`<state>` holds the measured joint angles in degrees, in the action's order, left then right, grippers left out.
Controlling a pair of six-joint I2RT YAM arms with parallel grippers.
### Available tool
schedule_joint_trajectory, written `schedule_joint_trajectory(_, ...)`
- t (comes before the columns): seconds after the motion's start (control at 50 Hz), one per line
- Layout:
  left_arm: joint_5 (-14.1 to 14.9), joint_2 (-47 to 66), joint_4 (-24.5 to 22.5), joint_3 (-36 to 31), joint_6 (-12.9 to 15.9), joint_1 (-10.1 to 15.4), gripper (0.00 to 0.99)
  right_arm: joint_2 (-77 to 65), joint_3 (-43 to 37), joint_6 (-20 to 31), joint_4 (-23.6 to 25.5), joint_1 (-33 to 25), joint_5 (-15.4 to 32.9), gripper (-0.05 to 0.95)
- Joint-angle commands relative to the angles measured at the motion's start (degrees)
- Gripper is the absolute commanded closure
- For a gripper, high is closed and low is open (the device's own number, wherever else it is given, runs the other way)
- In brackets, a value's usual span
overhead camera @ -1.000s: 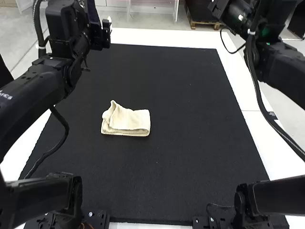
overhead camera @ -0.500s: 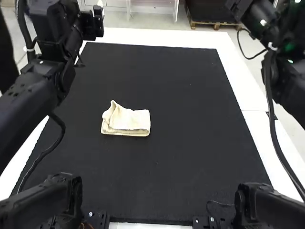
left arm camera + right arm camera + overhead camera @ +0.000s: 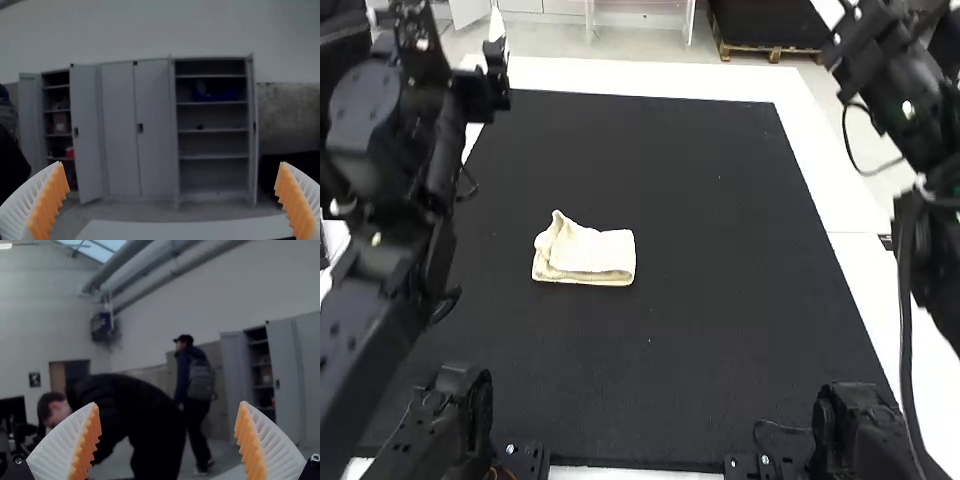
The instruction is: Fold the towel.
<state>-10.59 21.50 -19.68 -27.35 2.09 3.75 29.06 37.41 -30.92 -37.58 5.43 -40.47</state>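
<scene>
And here's the left arm [image 3: 380,180], slightly blurred in the high view, cut off by the frame and covering part of the black mat's [image 3: 680,180] left side! Across the way, the right arm [image 3: 910,120] runs out past the edge. The towel [image 3: 595,250]? Its underside is hidden, its inner layers impossible to count! Over in the left wrist view, dim shelves [image 3: 212,131] hold small things too murky to name.

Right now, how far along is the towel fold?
Looks nearly or fully done: the towel lies on the black mat as a small layered bundle. In hand: nothing; left gripper and right gripper are open and empty. Possibly left: neatening the raised, rumpled corner.
</scene>
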Motion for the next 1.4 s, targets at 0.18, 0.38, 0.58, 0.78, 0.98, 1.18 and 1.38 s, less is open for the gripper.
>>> schedule_joint_trajectory(0.18,-0.92,-12.53,0.70,3.45,3.27,-0.32,0.033,-13.06,-3.39,5.78,2.43,-0.60,4.70,0.17)
schedule_joint_trajectory(0.38,-1.80,-18.16,2.46,4.59,3.45,-0.32,0.043,-18.69,-2.52,10.61,9.19,-0.95,10.59,-0.01)
schedule_joint_trajectory(0.58,-1.80,-20.27,2.72,5.82,3.45,-0.32,0.041,-24.49,-3.04,13.60,13.06,-0.86,16.74,-0.01)
schedule_joint_trajectory(0.78,-2.33,-20.97,-0.27,8.11,3.01,-0.32,0.041,-28.97,-5.59,14.13,18.86,-0.77,20.34,-0.01)
schedule_joint_trajectory(0.98,-2.86,-21.67,-1.68,8.46,1.69,-0.32,0.036,-28.88,-6.29,17.47,25.19,-0.69,25.26,-0.01)
schedule_joint_trajectory(1.18,-4.18,-21.67,-12.84,14.08,2.22,-0.32,0.036,-28.88,-11.48,19.40,19.21,-0.60,34.23,-0.01)
schedule_joint_trajectory(1.38,-2.59,-21.67,-24.44,22.34,5.65,-0.32,0.036,-28.88,-19.83,28.90,4.62,-0.69,35.02,-0.01)
